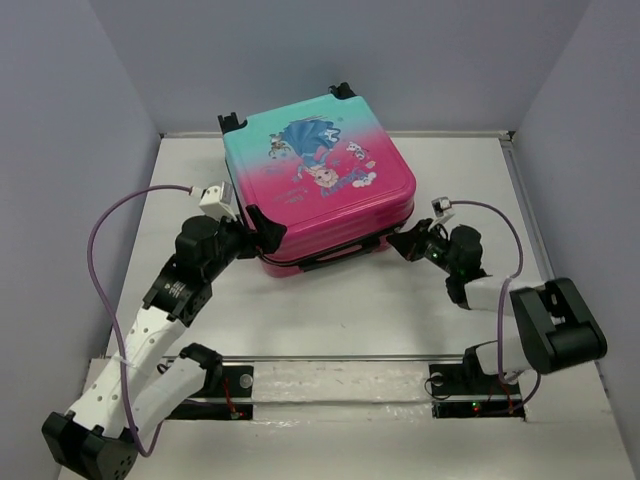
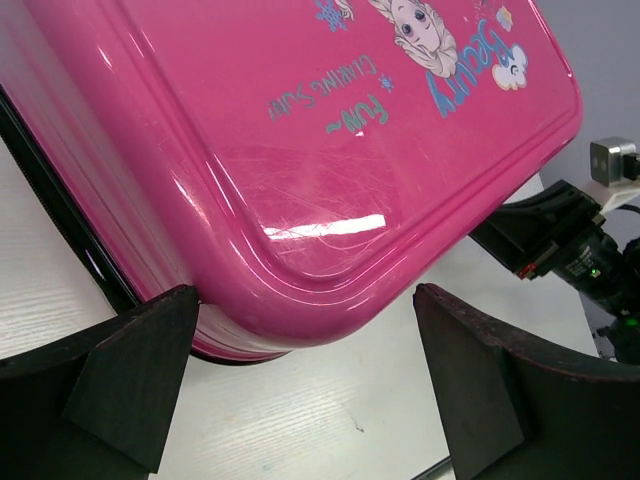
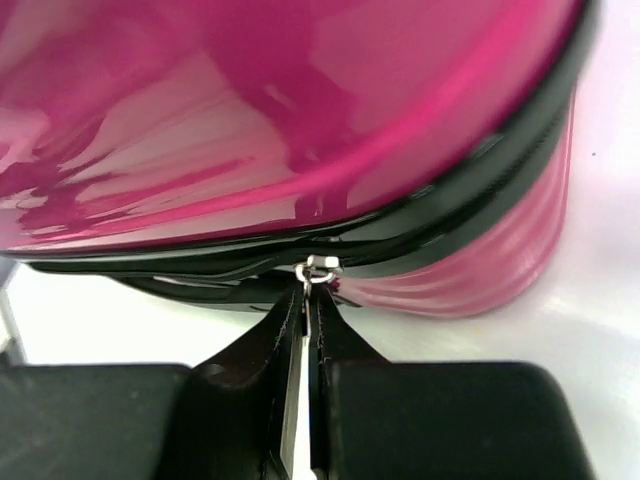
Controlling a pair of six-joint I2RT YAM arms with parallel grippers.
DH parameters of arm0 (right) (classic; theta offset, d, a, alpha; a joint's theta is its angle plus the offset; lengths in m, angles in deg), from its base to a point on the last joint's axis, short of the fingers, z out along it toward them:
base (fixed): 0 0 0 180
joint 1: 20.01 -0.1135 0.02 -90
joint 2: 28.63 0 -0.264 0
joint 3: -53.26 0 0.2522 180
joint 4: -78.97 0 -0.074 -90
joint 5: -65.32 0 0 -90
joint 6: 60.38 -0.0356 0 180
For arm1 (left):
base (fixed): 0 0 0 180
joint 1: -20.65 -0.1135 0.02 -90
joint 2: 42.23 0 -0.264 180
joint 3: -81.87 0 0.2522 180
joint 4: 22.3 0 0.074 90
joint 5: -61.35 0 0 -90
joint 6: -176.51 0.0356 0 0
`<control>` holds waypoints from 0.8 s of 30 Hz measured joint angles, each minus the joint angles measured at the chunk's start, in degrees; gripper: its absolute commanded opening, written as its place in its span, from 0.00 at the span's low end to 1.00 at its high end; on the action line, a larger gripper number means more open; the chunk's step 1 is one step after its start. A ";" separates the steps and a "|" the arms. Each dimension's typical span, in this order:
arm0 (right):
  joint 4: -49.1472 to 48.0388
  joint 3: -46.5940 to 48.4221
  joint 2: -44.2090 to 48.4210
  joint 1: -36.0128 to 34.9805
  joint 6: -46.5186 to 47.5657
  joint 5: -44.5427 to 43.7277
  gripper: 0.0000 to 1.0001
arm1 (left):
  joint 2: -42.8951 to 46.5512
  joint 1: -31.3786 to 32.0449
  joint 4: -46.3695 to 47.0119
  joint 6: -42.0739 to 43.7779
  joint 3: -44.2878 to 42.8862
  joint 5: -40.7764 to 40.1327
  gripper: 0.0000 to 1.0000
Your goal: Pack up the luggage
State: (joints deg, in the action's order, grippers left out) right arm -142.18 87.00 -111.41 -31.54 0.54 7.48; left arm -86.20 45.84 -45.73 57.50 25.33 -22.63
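The luggage [image 1: 318, 180] lies flat at the back middle of the table, lid up, teal at the far end and pink at the near end, with the princess print on top. My left gripper [image 1: 262, 232] is open at its near left corner [image 2: 300, 270], one finger against the shell's side. My right gripper [image 1: 404, 243] is at the near right corner, shut on the silver zipper pull [image 3: 318, 268] on the black zipper band [image 3: 440, 215]. The lining is hidden.
Grey walls close in the white table [image 1: 330, 310] on the left, back and right. Black wheels [image 1: 342, 91] stick out at the case's far edge. A metal rail [image 1: 340, 358] runs across in front of the arm bases.
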 measured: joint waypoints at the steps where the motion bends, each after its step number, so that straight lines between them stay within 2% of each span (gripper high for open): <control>1: 4.26 0.00 3.28 -2.25 1.40 -3.72 0.07 | -0.35 -0.26 0.44 -0.04 0.00 -0.02 0.99; 5: 16.79 0.35 11.23 -13.44 5.38 -18.08 0.07 | -2.73 -0.92 2.05 -0.44 -0.15 -0.20 0.99; 9: 21.84 2.14 11.93 -28.00 4.87 -30.53 0.07 | -6.29 -0.90 3.02 -1.18 -1.90 -0.09 0.99; 10: 21.94 2.54 11.56 -29.81 4.79 -32.11 0.07 | -7.30 -0.85 3.74 -1.42 -2.38 -0.02 0.99; 13: 21.99 7.30 5.70 -41.22 3.04 -39.93 0.07 | -10.54 0.42 5.14 -2.01 -4.13 -0.26 0.99; 16: 19.63 13.35 -2.12 -49.29 1.07 -45.38 0.07 | -12.94 2.58 5.29 -2.82 -5.81 -0.28 0.99; 20: 13.11 20.41 -12.31 -55.23 -0.74 -53.09 0.07 | -14.29 5.42 4.68 -3.80 -8.74 -0.28 0.99; 24: 5.40 23.12 -19.43 -57.22 -1.70 -57.70 0.07 | -14.88 5.81 1.73 -3.80 -10.32 -2.75 0.99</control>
State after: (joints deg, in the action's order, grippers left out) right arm -136.78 110.13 -130.84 -88.76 -1.16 -50.22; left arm -101.08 51.65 -44.00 53.69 15.01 -25.38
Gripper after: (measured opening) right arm 0.096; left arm 0.996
